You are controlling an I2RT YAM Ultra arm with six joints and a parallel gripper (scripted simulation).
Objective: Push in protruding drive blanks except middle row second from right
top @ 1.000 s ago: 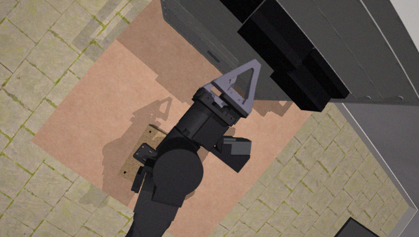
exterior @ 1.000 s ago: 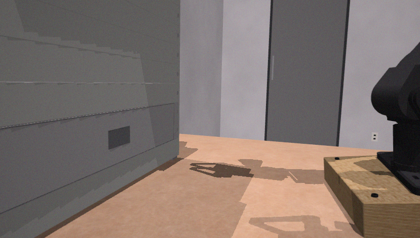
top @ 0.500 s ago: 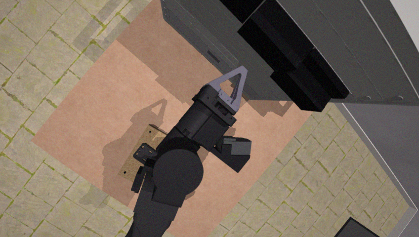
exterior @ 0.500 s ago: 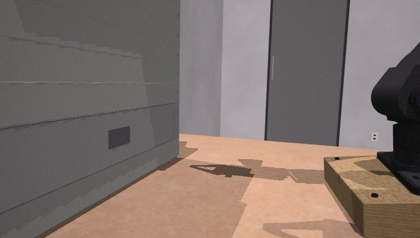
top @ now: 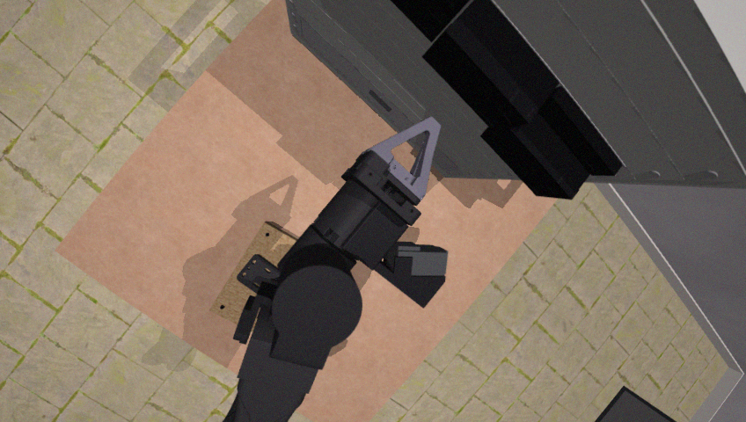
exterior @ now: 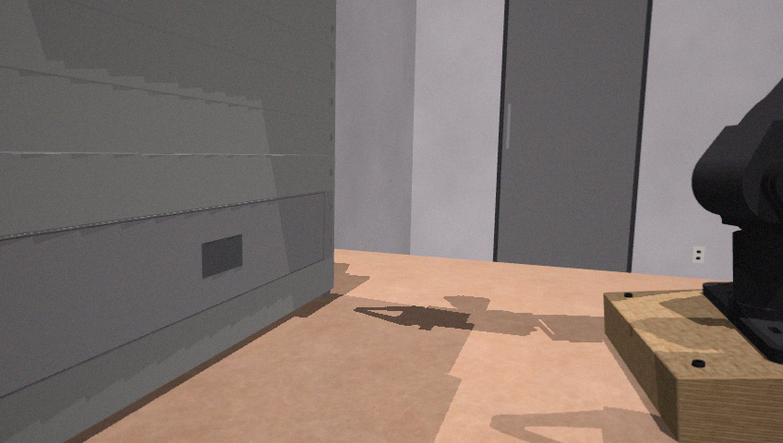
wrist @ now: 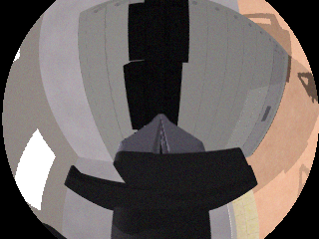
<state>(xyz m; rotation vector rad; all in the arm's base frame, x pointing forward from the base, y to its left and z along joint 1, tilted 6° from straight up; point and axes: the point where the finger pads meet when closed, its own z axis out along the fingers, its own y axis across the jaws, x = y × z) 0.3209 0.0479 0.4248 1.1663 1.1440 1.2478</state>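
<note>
My pincer [top: 430, 125] is squeezed together with nothing in it, its tip close to the gray rack [top: 366, 68], just left of the black blanks [top: 502, 89] sticking out
</note>
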